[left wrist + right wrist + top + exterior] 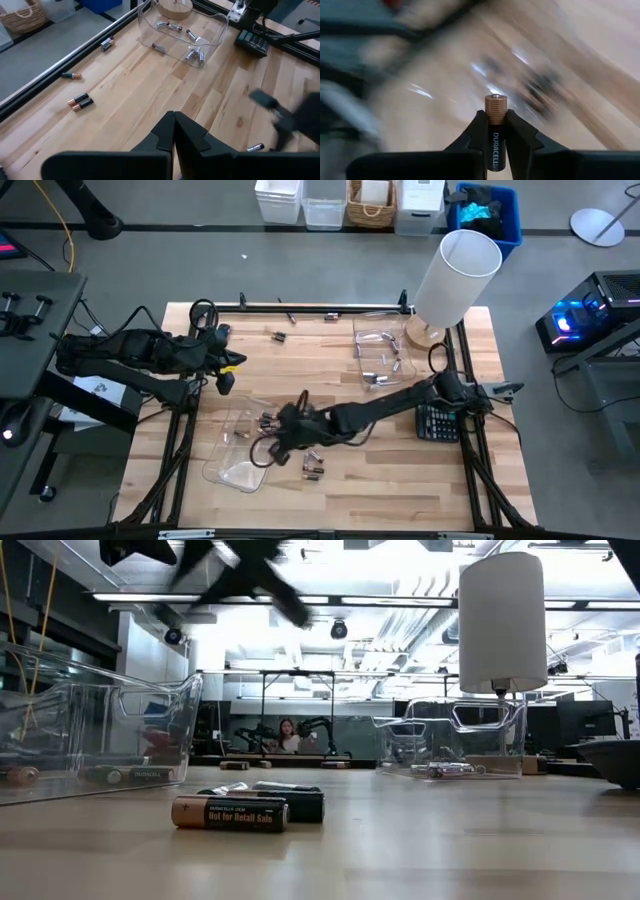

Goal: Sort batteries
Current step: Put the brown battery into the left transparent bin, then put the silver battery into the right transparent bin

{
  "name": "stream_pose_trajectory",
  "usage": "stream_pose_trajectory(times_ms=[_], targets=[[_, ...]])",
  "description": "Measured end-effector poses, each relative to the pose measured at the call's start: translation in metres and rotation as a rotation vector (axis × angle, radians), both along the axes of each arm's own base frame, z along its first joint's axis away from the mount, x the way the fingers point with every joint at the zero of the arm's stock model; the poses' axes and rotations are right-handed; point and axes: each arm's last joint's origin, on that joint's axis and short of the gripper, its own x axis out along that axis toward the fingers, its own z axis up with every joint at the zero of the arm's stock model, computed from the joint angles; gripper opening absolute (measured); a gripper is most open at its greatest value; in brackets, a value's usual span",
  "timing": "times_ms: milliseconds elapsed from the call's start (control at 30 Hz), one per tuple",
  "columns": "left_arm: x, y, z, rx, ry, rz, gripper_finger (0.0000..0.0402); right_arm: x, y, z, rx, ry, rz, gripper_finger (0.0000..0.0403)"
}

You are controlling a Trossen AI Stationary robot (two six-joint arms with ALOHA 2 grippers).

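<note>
My right gripper [495, 117] is shut on a dark Duracell battery [495, 142] with a copper end. In the high view it reaches over the clear left tray [228, 470], which holds a few batteries [130, 776]. My left gripper [174, 116] is shut and empty, waiting at the table's left [226, 378]. Two dark batteries [313, 468] lie on the wood near the front, and more lie at the far edge [279, 335]. The clear right tray [358, 345] holds silvery batteries [194, 54]. My right gripper pinches the battery's dark body [495, 135] between its two fingers. The battery lies along the fingers, and its copper end [495, 106] sticks out past the fingertips. It is lifted clear of the table.
A white lamp [452, 275] stands at the far right beside the right tray. A dark calculator [437, 423] lies at the right under my right arm. Bare wood shows between the two trays and along the front edge.
</note>
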Motion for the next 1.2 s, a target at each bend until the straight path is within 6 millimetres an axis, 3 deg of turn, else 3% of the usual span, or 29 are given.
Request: stream_pose_trajectory(times_ms=[100, 267, 567, 767, 967, 1100, 1200], targets=[[0.000, 0.000, 0.000, -0.002, 0.000, 0.001, 0.0000, 0.015, -0.008, 0.013, 0.008, -0.174, 0.040, 0.0032], [0.000, 0.000, 0.000, -0.011, -0.004, 0.004, 0.0000, 0.021, -0.024, 0.000, -0.041, -0.146, -0.024, 0.0039], [0.000, 0.000, 0.000, -0.029, -0.016, 0.016, 0.0000, 0.021, -0.024, 0.006, 0.005, -0.150, 0.072, 0.0230], [0.001, 0.000, 0.001, -0.030, -0.021, 0.017, 0.0000, -0.017, -0.020, 0.033, 0.047, 0.067, 0.088, 0.0256], [0.003, 0.000, 0.003, -0.035, -0.055, 0.016, 0.0000, -0.054, 0.016, -0.010, 0.082, 0.443, 0.071, 0.0257], [0.003, -0.001, 0.004, -0.036, -0.065, 0.017, 0.0000, -0.054, 0.034, -0.045, 0.111, 0.488, 0.063, 0.0258], [0.004, -0.001, 0.004, -0.033, -0.063, 0.020, 0.0000, -0.053, 0.036, -0.058, 0.107, 0.511, 0.040, 0.0258]])
